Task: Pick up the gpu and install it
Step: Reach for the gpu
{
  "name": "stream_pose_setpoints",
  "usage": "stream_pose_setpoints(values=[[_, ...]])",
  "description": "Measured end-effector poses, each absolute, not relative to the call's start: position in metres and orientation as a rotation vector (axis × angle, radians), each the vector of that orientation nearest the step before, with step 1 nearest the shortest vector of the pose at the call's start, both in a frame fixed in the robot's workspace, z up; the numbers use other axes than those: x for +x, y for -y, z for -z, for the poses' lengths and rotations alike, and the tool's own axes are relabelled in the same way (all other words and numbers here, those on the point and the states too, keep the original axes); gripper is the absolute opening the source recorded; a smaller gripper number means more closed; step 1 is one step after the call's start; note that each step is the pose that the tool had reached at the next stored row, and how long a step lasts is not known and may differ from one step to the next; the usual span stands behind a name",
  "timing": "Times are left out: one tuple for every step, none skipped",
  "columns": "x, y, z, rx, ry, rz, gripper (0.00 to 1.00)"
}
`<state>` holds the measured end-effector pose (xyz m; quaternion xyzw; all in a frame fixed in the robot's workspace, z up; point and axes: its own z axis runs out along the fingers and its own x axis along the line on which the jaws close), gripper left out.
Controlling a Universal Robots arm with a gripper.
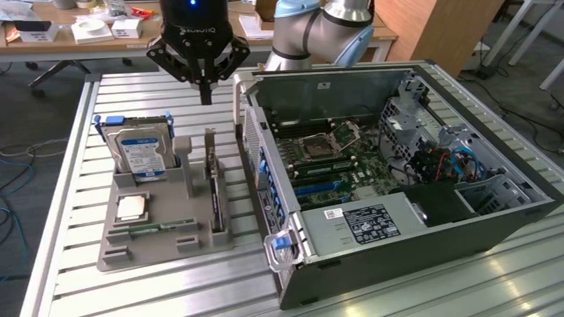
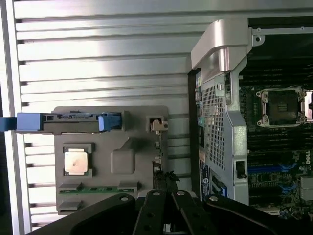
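Near edge: the slatted metal desk [image 1: 176,290] shows bare slats in front of the grey holder tray [image 1: 115,254] and in front of the computer case [image 1: 458,231]
Tray-to-case gap: a narrow strip of slats runs between the tray's side toward the exterior view's right and the case's perforated end panel [image 1: 249,142]; the two stand apart
Tray load: the green memory stick [image 1: 158,228] lies nearest, with the processor chip [image 1: 132,208] flat behind it; the hard drive [image 1: 141,148] stands on edge in blue rails at the far end
Case: lies on its side with the open face up and the motherboard [image 1: 344,165] exposed
Far room: bare slats run on beyond the tray to the desk's far edge
Pincer: the pincer [image 1: 207,99] is clenched, fingers pressed together and pointing straight down; it grasps and touches nothing and hangs in the air well above the tray
Gpu place: the gpu [image 1: 215,195] stands on its long edge in the tray's slot, on the side nearest the case
Gpu axis: the long axis runs near to far in the exterior view, parallel to the case's end panel, with the silver bracket [image 1: 210,140] upright at the far end
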<state>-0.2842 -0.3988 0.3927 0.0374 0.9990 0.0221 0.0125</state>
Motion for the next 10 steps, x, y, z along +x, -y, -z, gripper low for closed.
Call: stream_pose_setpoints(values=[[-0.286,0.399,-0.393,0.117,-3.114,-0.069,0.1],[-0.287,0.399,-0.393,0.117,-3.114,-0.069,0.1],[-0.289,0.399,-0.393,0.117,-3.114,-0.069,0.1],[-0.291,0.399,-0.393,0.117,-3.114,-0.069,0.1],[-0.292,0.399,-0.393,0.117,-3.114,-0.069,0.1],[-0.294,0.399,-0.393,0.117,-3.114,-0.069,0.1],[-0.295,0.399,-0.393,0.117,-3.114,-0.069,0.1],[-0.297,0.399,-0.393,0.117,-3.114,-0.069,0.1],[-0.299,0.399,-0.393,0.117,-3.114,-0.069,0.1],[-0.3,0.399,-0.393,0.117,-3.114,-0.069,0.1]])
